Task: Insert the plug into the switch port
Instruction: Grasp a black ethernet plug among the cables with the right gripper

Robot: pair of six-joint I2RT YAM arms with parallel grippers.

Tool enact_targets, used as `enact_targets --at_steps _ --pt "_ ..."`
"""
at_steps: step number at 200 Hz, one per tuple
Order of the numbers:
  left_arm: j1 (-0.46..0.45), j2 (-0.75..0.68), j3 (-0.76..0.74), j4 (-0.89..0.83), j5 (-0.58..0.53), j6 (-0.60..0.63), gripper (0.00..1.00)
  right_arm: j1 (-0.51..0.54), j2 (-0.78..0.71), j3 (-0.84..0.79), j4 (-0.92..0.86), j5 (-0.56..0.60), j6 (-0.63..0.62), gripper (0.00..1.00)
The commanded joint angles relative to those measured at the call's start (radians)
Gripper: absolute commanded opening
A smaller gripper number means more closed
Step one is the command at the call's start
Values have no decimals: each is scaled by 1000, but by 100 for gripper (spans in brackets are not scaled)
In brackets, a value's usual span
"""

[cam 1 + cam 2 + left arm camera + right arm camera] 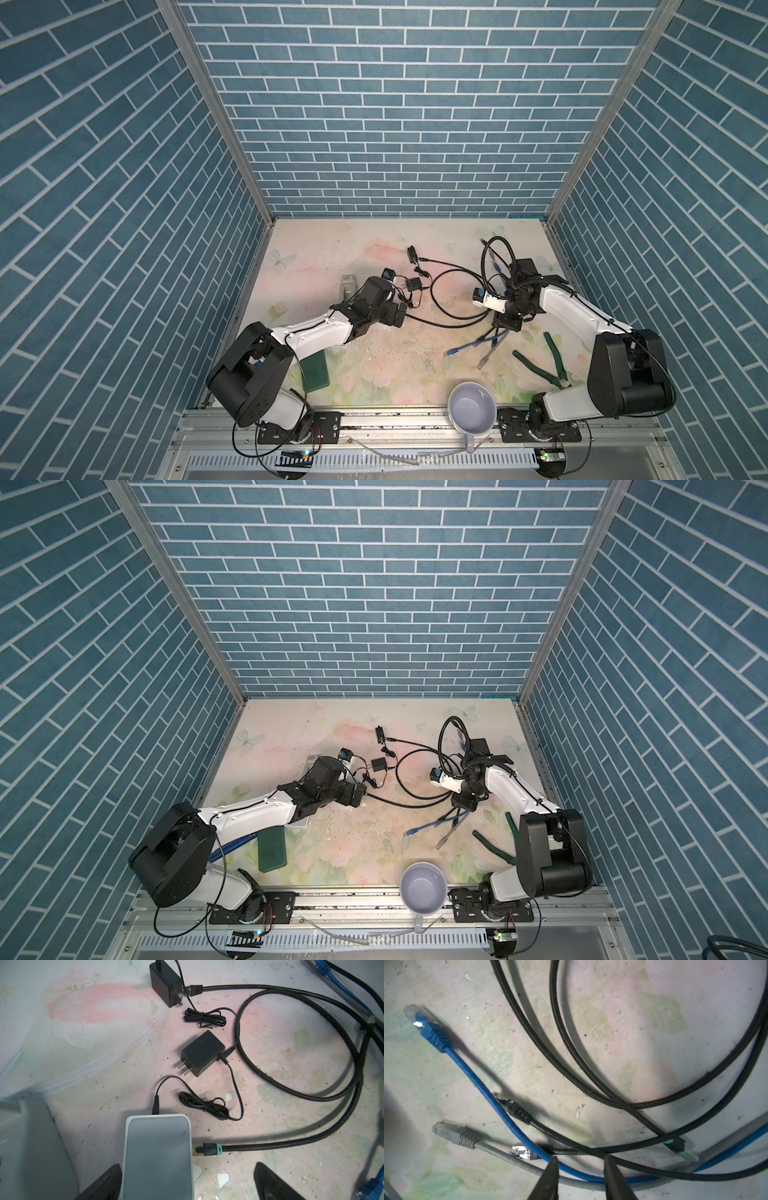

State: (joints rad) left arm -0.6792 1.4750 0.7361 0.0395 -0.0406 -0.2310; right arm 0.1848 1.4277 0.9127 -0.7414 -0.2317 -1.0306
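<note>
In a top view the left pincer (pixel 400 318) hovers near the centre of the table (pixel 332 249), the right pincer (pixel 507 323) at 3 o'clock. Left wrist view: jaws wide, empty; the plug (pixel 204 1149) butts the switch (pixel 158 1157) side, seemingly inserted, seating unconfirmed. Right wrist view: jaws narrow, loose cables (pixel 517 1126) crossing between, nothing gripped.

Switch (pixel 158 1157) cut by left wrist view's edge, ports unseen; in both top views mostly under left arm (pixel 316 332). Plug (pixel 207 1149) seating: can't tell. Right gripper (pixel 581 1158) fingers cropped, grip on cables (pixel 508 1120) unclear. Pliers (pixel 553 351) partly behind right arm (pixel 569 307).
</note>
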Motion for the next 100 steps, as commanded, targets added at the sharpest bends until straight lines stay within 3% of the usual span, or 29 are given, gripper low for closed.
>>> enact_targets --at_steps 1,30,100 --pt "-4 -31 -25 34 -18 8 100 7 -60 -60 36 -30 -145 37" --pt "-3 -32 -26 34 -18 11 100 21 -69 -121 141 -17 -191 38" --pt "-3 -56 -61 42 -40 7 100 28 -8 -121 129 -35 -222 37"
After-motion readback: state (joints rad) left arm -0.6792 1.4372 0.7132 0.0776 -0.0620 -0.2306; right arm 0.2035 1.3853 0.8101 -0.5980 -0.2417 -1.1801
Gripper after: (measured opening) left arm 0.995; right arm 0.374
